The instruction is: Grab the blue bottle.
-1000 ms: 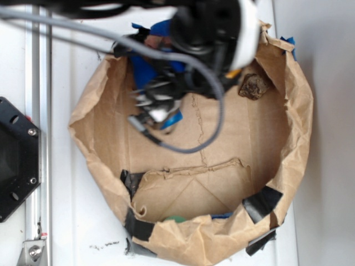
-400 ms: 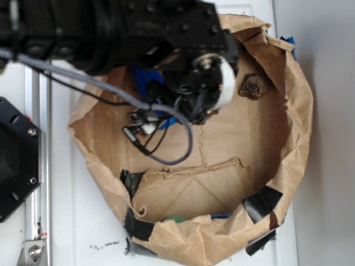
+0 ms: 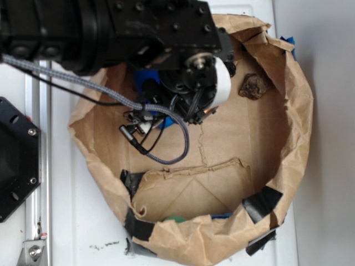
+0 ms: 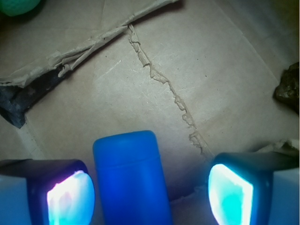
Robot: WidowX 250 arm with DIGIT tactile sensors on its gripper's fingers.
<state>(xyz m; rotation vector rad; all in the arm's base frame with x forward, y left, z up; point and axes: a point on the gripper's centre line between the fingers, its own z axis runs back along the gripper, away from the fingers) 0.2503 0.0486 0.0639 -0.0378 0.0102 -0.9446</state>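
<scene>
closest in, the wrist cam shows the gripper (image 4: pixel 150 192) with its two glowing pads (image 4: pixel 70 199) spread wide apart, so it's open and holding nothing. the blue bottle (image 4: pixel 131 180) lies flat on the cardboard between them, sitting much closer to the left pad in the picture, with a clear gap over to the right one. can't quite tell if the left pad is touching it, looks just beside. so i'd say this is the lining-up step right before the squeeze, grab not done yet. next move probably wants a small nudge sideways to centre the bottle, maybe a bit more reach so the pads get the body rather than just the end, then close. smooth round plastic, so an off-centre pinch could roll it out. further out there's a ragged tear line (image 4: pixel 164 84) running across the floor, a dark brown rock (image 4: pixel 288 89) at the right edge, and something green (image 4: pixel 18 5) in the far corner. from the exterior view the arm (image 3: pixel 111 27) covers most of the bottle (image 3: pixel 145 76), all inside the brown paper bag wall (image 3: pixel 299 111).
</scene>
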